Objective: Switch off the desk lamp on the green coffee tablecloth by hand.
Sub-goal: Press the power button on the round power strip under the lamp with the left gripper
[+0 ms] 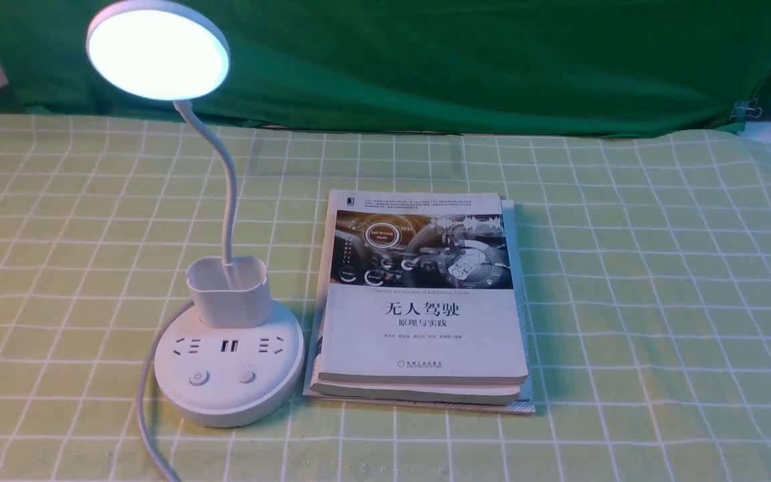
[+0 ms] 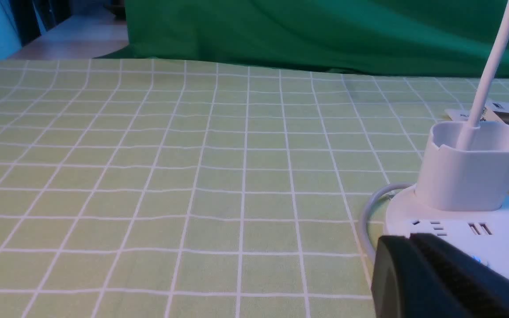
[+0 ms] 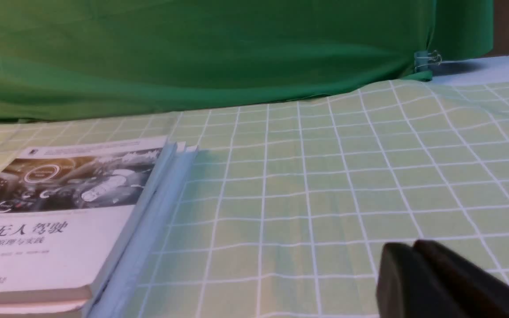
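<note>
The desk lamp [image 1: 227, 294] is shining on the green coffee tablecloth [image 1: 660, 281], standing on the robot's left side with a stack of books [image 1: 419, 314] lying just beside its round base [image 1: 231, 398]. The left gripper [image 2: 409, 242] is hovering above the cloth, well to the left of the base, its two dark fingers pressing together with nothing between them. The right gripper [image 3: 413, 248] is waiting well apart from the lamp, above open cloth on the far side of the books, its fingers likewise meeting on nothing. The lamp is looking like light, rigid plastic on a soft cloth, so a sideways shove is likely to slide it or wrinkle the fabric beneath. The thin neck [image 1: 226, 187] and lit disc head [image 1: 158, 50] are likely to sway if bumped, making them poor places to touch. The better contact is appearing to be the left-hand button [image 1: 198, 378], which is carrying a ring mark. Which of the two buttons governs the light is not showing plainly. A gentle press straight down with the closed fingertips is seeming the safest way to keep the base from tipping or skating.
</note>
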You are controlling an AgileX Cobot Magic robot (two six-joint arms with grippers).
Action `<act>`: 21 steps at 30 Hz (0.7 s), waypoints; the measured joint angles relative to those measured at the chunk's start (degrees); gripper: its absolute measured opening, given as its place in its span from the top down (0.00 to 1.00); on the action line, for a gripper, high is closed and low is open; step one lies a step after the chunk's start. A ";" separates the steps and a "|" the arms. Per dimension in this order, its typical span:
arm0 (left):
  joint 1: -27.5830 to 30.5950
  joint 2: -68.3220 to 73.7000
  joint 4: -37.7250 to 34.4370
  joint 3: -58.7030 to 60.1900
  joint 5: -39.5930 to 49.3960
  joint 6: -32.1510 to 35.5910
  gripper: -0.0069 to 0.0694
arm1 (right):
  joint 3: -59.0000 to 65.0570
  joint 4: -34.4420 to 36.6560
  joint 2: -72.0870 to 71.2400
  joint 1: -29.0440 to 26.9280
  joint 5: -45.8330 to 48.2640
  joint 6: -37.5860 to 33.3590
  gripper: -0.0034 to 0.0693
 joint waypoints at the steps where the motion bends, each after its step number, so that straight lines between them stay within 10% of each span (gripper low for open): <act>1: 0.00 0.00 0.00 0.00 0.00 0.00 0.90 | 0.00 0.00 0.00 0.00 0.00 0.00 0.91; 16: 0.00 0.00 -0.07 0.00 -1.23 -0.07 0.90 | 0.00 0.00 0.00 0.00 0.05 0.04 0.91; 21: 0.00 0.00 -17.16 0.00 -10.62 -10.83 0.90 | 0.00 -0.05 0.00 0.00 0.05 0.02 0.91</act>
